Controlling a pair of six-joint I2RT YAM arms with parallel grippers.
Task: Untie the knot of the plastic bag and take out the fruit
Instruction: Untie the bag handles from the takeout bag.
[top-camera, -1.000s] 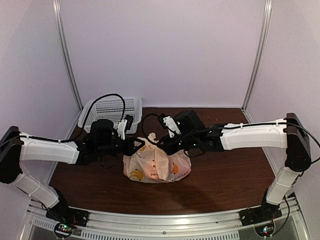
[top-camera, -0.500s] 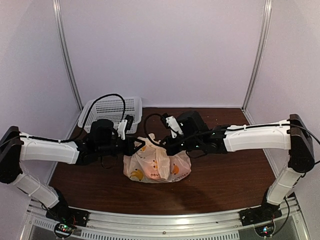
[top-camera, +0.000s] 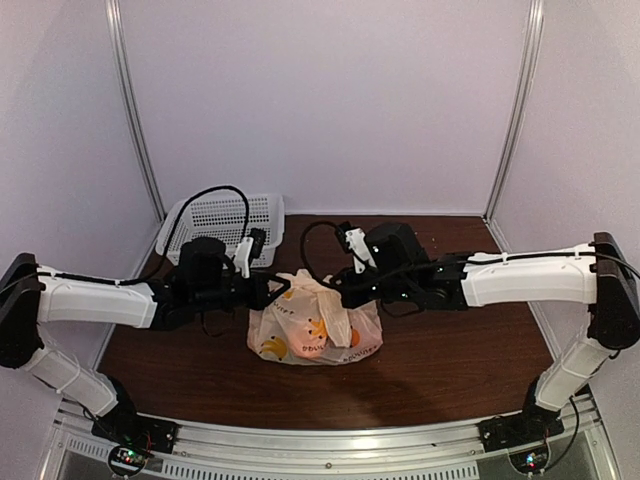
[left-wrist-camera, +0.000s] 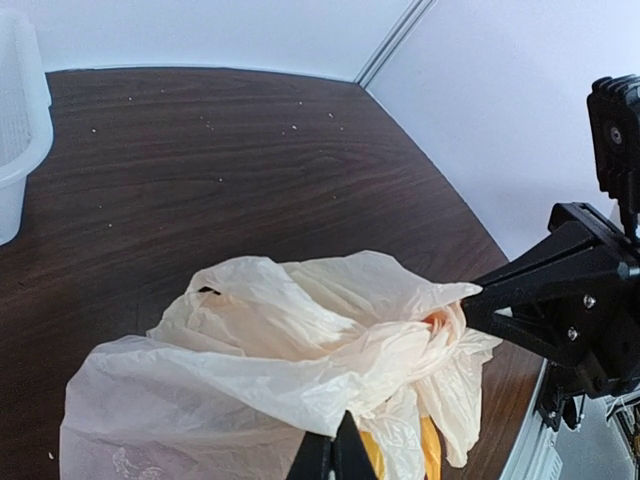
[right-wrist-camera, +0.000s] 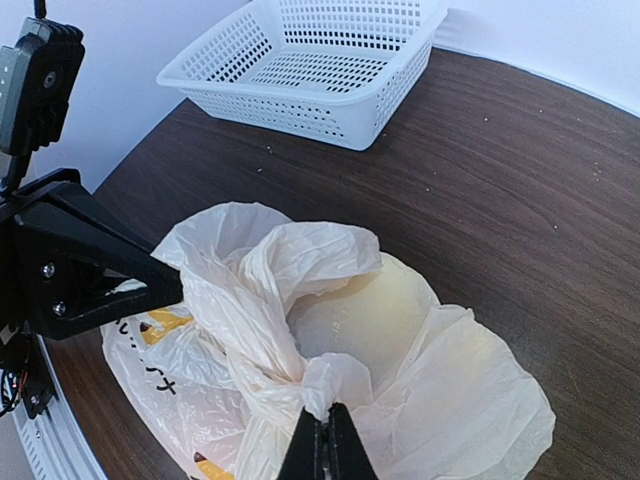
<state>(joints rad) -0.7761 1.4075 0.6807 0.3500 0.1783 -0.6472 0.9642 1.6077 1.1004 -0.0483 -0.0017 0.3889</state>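
Right gripper (right-wrist-camera: 322, 445) has drawn rightward; I find it and left gripper (left-wrist-camera: 335, 455) pinching the plastic bag (top-camera: 300, 335), apparently tensioning the knot (left-wrist-camera: 420, 335).

Left fingers (left-wrist-camera: 350, 460), right fingers (right-wrist-camera: 305, 455): both closed.

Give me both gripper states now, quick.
Left gripper: closed, pinching film of the plastic bag.
Right gripper: closed, pinching the plastic bag's bunched film near its neck.
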